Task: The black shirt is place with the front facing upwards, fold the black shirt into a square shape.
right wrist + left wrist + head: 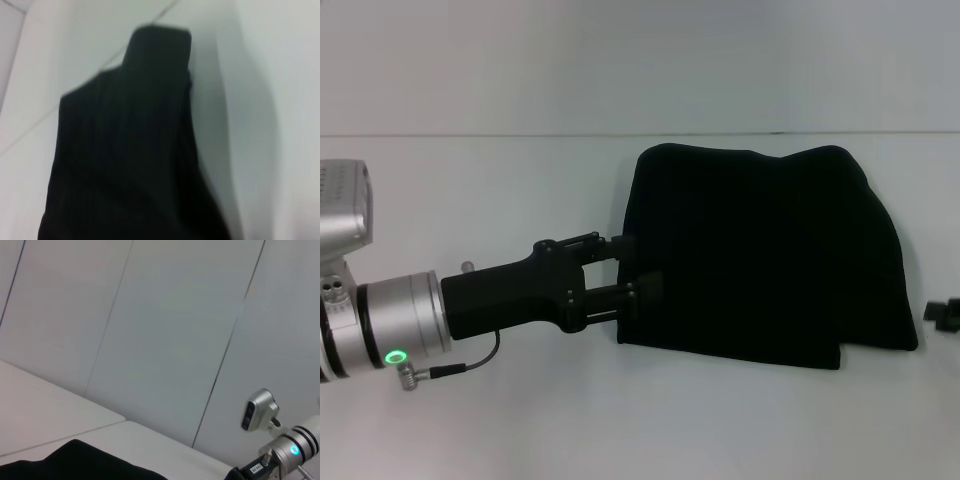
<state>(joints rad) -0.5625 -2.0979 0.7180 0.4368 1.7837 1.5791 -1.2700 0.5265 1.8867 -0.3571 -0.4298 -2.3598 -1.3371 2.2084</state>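
A: Two tools, but only one is at the cloth. Which?

B: The left tool (642,268), reaching in from nine o'clock. The black shirt (765,255) lies on the white worktop (520,420) already folded to a rough block, right of centre, and the tool hovers above its nine o'clock edge.

A: Is it holding anything?

B: Its two fingers overlap that edge, one above the other with a wide gap. Black on black, but no cloth is pinched between them.

A: And the right tool?

B: Just a dark tip (947,315) at the three o'clock edge of the head view, clear of the shirt; I cannot tell its state.

A: So the relation that counts?

B: The shirt's long axis runs nine to three, and it lies wholly toward three o'clock from the left tool. I'd judge the left arm no nearer than the right, though a left-arm fold would carry that edge across toward three
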